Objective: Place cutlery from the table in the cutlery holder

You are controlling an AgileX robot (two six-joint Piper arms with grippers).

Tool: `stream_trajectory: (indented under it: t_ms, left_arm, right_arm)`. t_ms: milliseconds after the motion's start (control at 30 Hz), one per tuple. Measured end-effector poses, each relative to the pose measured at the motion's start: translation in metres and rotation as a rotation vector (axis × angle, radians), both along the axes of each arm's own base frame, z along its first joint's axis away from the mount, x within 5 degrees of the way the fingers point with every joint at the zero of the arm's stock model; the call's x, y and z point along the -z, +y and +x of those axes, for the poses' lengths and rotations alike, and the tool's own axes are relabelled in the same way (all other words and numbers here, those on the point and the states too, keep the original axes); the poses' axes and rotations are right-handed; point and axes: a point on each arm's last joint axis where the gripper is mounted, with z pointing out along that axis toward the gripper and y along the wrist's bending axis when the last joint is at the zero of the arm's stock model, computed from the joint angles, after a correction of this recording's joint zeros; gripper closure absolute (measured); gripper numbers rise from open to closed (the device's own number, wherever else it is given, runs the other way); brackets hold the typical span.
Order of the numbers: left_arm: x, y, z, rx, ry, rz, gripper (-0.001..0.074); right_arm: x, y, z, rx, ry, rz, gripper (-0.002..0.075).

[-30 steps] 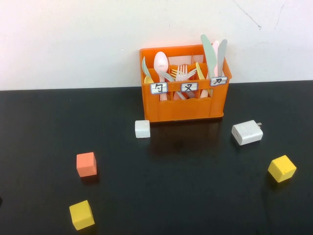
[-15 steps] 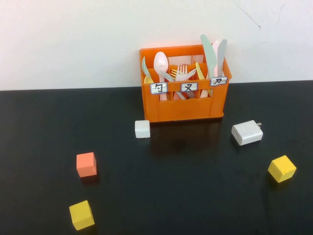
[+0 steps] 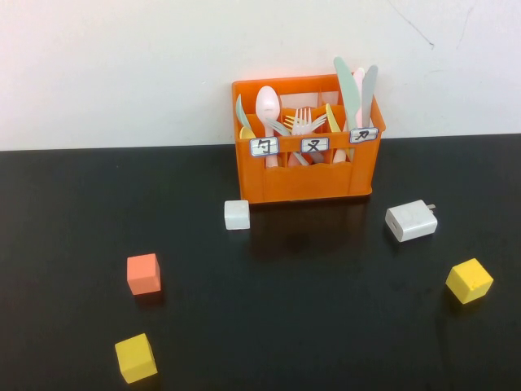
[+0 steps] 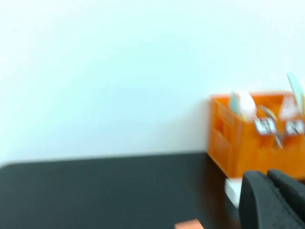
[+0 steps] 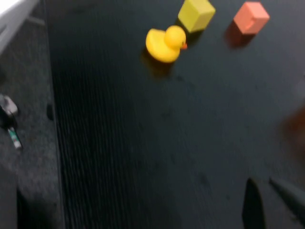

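Orange holder (image 3: 305, 155) stands beyond left gripper (image 4: 274, 200); right gripper (image 5: 271, 202) high over tabletop (image 5: 143, 143); jaws' state unclear on both.

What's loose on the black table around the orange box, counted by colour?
White: 2, white cube, white charger
Yellow: 3, two yellow cubes, yellow duck
Orange: 1, orange cube
Total: 6
Left tool and right tool hover over the table, outside the high view.
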Motion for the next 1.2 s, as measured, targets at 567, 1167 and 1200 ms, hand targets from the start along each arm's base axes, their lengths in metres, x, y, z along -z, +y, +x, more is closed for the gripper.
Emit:
stream_trajectory:
  t_ms: [567, 1167, 1200]
  left_arm:
    - [0.017, 0.024, 0.008, -0.241, 0.008, -0.294, 0.0736]
    - [0.083, 0.021, 0.016, -0.251, 0.301, -0.262, 0.0736]
    - [0.084, 0.021, 0.016, -0.251, 0.307, -0.265, 0.0736]
  right_arm:
    - [0.004, -0.002, -0.002, 0.001, 0.044, -0.035, 0.0728]
    - [-0.013, -0.058, 0.006, 0.766, -0.132, 0.148, 0.0728]
    - [-0.014, -0.061, 0.004, 0.798, -0.15, 0.156, 0.0728]
